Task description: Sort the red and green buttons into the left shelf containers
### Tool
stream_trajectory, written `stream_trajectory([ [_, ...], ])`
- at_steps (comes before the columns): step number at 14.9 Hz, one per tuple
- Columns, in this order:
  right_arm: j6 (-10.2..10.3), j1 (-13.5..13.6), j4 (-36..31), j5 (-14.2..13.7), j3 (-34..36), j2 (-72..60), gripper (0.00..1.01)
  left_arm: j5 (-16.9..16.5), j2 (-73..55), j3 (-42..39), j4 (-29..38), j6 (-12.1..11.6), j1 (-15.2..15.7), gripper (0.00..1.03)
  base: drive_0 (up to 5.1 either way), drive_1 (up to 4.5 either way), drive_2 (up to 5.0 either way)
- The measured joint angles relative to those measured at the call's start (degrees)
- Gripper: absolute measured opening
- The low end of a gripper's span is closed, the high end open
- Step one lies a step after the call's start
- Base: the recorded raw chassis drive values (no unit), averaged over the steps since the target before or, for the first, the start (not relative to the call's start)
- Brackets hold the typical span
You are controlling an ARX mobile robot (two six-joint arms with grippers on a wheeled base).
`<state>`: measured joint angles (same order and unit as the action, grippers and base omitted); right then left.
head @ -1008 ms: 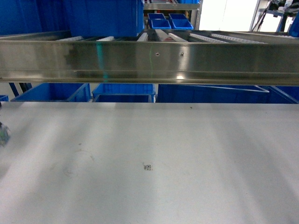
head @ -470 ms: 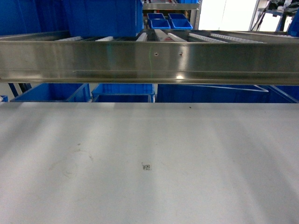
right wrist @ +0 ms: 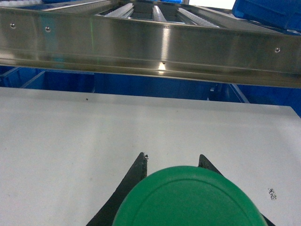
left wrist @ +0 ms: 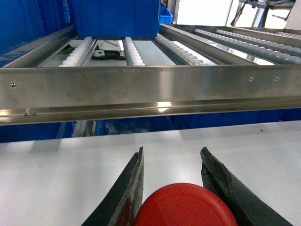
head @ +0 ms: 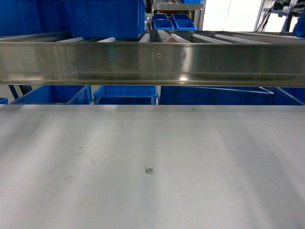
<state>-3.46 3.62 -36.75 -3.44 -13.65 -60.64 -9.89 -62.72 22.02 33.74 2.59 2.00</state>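
In the left wrist view, a red button with a wide round cap sits between the dark fingers of my left gripper, held above the white table. In the right wrist view, a green button fills the gap of my right gripper, and its broad cap hides most of both fingers. Neither gripper shows in the head view. A large blue container stands on the roller shelf at upper left, also seen in the left wrist view as the container. More blue containers sit beneath the shelf.
A steel shelf rail runs across the whole width just beyond the white table. Roller tracks lie behind it. Small blue bins stand far back. A tiny printed marker lies on the table.
A blurred shape at the head view's left edge one second ago has left the view. The rest of the scene has barely shifted.
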Motion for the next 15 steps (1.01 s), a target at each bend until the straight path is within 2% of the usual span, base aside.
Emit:
stream_trajectory([
  [1, 0.0, 0.0, 0.0, 0.0, 0.0, 0.0, 0.26, 0.0, 0.0, 0.0, 0.0, 0.0, 0.0, 0.33, 0.0, 0.0, 0.0],
  [15, 0.0, -0.3, 0.0, -0.2, 0.0, 0.0, 0.26, 0.0, -0.1, 0.1, 0.1, 0.0, 0.0, 0.32, -4.8, 1.61, 3.4],
])
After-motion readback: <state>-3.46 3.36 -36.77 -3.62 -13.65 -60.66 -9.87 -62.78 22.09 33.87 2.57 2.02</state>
